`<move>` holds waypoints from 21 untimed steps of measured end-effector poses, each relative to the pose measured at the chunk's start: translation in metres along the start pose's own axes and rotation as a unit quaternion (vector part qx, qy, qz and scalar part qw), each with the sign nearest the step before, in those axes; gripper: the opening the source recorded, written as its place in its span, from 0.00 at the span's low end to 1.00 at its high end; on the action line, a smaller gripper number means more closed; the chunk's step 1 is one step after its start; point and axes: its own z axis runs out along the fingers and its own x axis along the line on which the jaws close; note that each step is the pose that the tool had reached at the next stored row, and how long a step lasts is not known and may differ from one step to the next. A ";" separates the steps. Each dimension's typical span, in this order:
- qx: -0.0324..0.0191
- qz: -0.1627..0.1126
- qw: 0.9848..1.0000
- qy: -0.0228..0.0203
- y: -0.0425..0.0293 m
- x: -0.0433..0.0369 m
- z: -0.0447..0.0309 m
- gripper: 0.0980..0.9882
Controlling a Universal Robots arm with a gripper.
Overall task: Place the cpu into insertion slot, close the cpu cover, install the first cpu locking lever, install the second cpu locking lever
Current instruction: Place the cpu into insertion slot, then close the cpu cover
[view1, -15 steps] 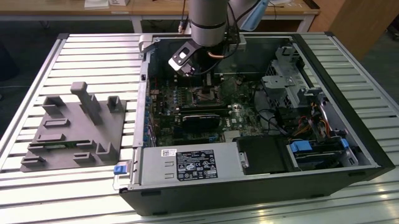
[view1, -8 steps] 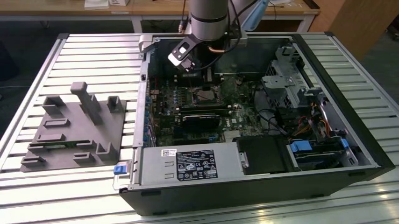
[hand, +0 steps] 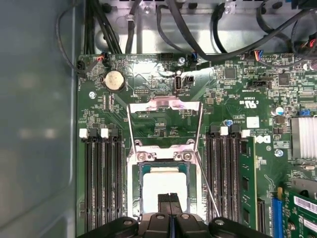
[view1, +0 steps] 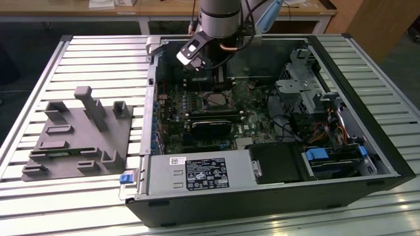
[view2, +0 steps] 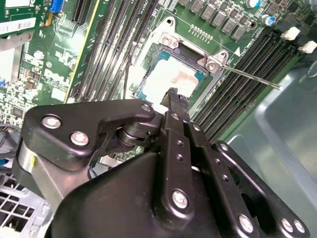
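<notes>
The cpu (hand: 161, 182), a pale square chip, lies seated in the insertion slot (hand: 132, 198) on the green board. It shows under the fingers as the cpu (view2: 168, 79) in the second wrist view too. The cpu cover (hand: 165, 102) stands tipped up on its hinge, away from the socket. A thin wire locking lever (hand: 208, 191) sticks out free beside the socket, seen as the lever (view2: 250, 78) in the second wrist view. My gripper (hand: 170, 199) hangs just above the chip, shut, with nothing between its fingers (view2: 173, 96). The arm (view1: 217, 19) reaches into the case above the slot (view1: 217, 101).
Long black memory slots (hand: 104, 183) flank the socket on both sides. A black graphics card (view1: 213, 129), the power supply (view1: 196, 174) and a drive cage (view1: 302, 88) crowd the case. A grey parts fixture (view1: 75, 137) lies on the table at the exterior view's left.
</notes>
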 end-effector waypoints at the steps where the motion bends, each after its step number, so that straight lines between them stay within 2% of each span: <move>1: 0.000 0.000 1.000 0.000 0.0001 0.0000 -0.0014 0.01; 5: 0.000 0.000 1.000 0.000 0.0003 0.0000 -0.0062 0.01; 21: 0.000 0.000 1.000 0.000 0.0005 0.0000 -0.0102 0.01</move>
